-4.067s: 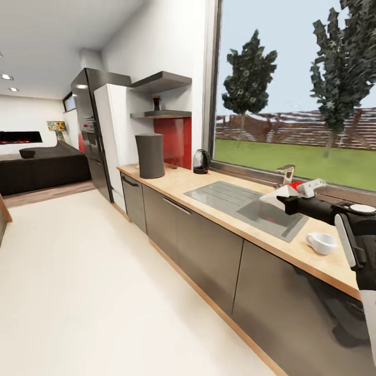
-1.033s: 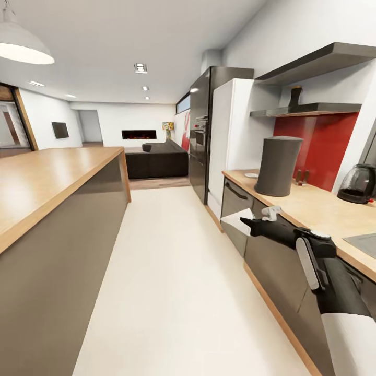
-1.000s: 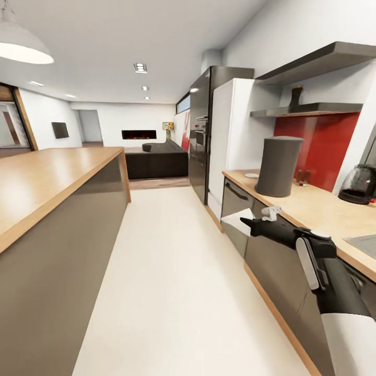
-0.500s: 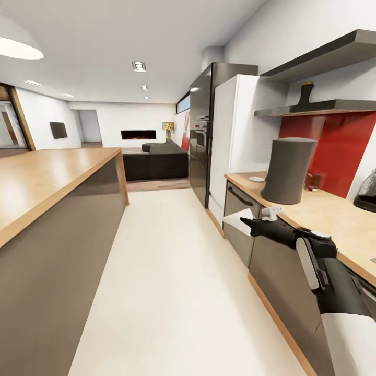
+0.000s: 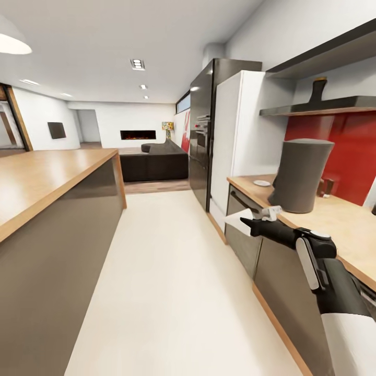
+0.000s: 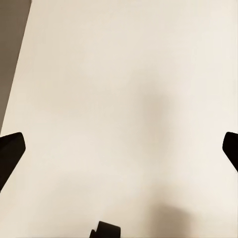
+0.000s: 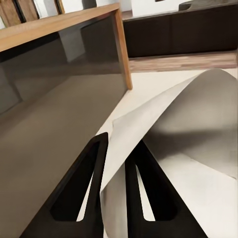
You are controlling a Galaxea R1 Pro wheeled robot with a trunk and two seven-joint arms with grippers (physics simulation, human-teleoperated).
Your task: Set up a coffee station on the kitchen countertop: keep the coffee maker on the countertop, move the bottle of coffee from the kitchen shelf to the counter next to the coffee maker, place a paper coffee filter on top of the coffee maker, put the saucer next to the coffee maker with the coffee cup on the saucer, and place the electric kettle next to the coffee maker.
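My right gripper (image 5: 244, 222) is shut on a white paper coffee filter (image 5: 237, 219), held out over the floor just in front of the counter's cabinets. In the right wrist view the two dark fingers (image 7: 89, 168) pinch the curled sheet of the filter (image 7: 188, 124). A tall dark grey coffee maker (image 5: 301, 175) stands on the wooden countertop (image 5: 334, 216) to the right. Beside it lies a small white saucer (image 5: 261, 183). The dark bottle of coffee (image 5: 317, 89) stands on the shelf (image 5: 313, 109) above. My left gripper (image 6: 119, 148) is open over bare pale floor.
A long kitchen island (image 5: 47, 209) with a wooden top runs along the left. A white cabinet and a black fridge (image 5: 209, 130) stand at the counter's far end. The pale floor aisle (image 5: 167, 271) leads to a lounge with a dark sofa (image 5: 154, 164).
The camera has moved forward along the aisle: the coffee maker, saucer and shelf loom larger and further right, and the kettle has slid out of view. The right gripper still holds the filter.
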